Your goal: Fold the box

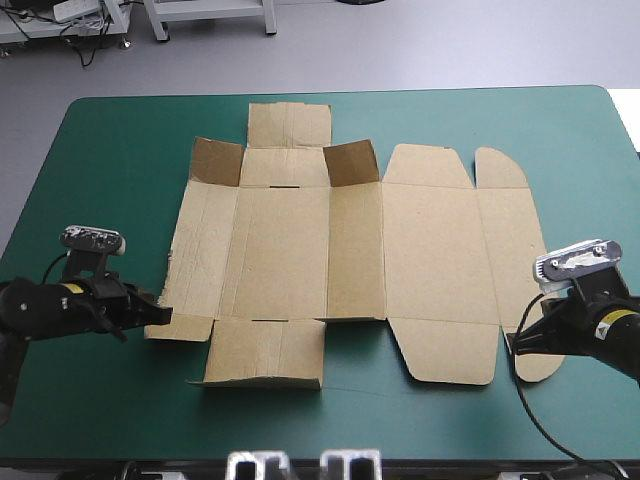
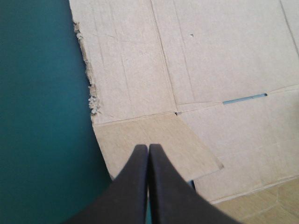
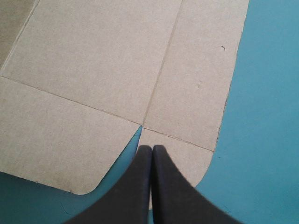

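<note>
The brown box (image 1: 350, 250) is a cut sheet lying mostly flat in the middle of the table. Two small flaps (image 1: 217, 160) (image 1: 350, 160) stand up at its far side. My left gripper (image 1: 162, 316) is shut, its tip over the small flap at the sheet's near left corner. The left wrist view shows this gripper (image 2: 148, 148) above that flap (image 2: 159, 140), beside the torn left edge (image 2: 91, 93). My right gripper (image 1: 516, 345) is shut at the rounded near right flap. In the right wrist view, that gripper (image 3: 152, 149) points over the board (image 3: 93, 60).
The teal-green cover (image 1: 100, 150) shows on every side of the sheet, widest at the left and along the near edge. The near middle flap (image 1: 265, 355) lies slightly lifted at its front edge. The table's far edge runs just beyond the sheet's far flap (image 1: 290, 122).
</note>
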Robot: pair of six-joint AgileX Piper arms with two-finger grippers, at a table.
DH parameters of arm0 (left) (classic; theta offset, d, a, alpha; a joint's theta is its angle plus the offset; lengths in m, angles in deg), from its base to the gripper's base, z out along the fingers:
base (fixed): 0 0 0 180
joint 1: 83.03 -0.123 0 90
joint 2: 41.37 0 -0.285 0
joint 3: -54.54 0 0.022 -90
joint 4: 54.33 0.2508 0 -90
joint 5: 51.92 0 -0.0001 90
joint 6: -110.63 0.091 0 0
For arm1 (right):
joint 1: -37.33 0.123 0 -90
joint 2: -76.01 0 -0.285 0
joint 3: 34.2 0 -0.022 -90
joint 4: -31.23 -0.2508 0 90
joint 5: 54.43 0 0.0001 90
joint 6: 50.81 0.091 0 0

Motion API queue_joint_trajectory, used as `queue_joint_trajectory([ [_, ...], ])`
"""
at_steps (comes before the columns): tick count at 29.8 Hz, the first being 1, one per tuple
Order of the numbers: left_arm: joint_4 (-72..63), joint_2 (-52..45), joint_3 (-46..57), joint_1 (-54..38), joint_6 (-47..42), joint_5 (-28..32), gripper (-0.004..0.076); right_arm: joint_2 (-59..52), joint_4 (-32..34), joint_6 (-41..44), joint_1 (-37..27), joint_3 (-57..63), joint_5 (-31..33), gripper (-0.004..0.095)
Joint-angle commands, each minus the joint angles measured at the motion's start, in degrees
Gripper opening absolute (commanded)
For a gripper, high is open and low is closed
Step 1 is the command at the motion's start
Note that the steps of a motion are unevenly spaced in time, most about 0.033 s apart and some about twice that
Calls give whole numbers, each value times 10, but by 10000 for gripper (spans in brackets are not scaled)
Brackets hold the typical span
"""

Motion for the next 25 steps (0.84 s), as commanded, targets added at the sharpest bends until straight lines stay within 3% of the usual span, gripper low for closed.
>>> queue_joint_trajectory([
  [1, -22, 69, -16, 0, 19, 55, 6, -1, 5, -3, 1, -20, -30, -18],
  [10, -80, 245, -92, -18, 76, 56, 15, -1, 2, -3, 1, -20, -30, -18],
  [17, -101, 304, -209, -134, 32, 9, 38, -1, 1, -3, 1, -20, -30, -18],
  [19, -108, 332, -237, -177, 25, -29, 123, -1, -3, -3, 1, -20, -30, -18],
  [23, -165, 386, -253, -241, 42, -124, 386, -1, -14, -8, 1, -20, -29, -18],
  [25, -178, 401, -249, -246, 59, -129, 478, -1, -15, -8, 1, -20, -33, -18],
])
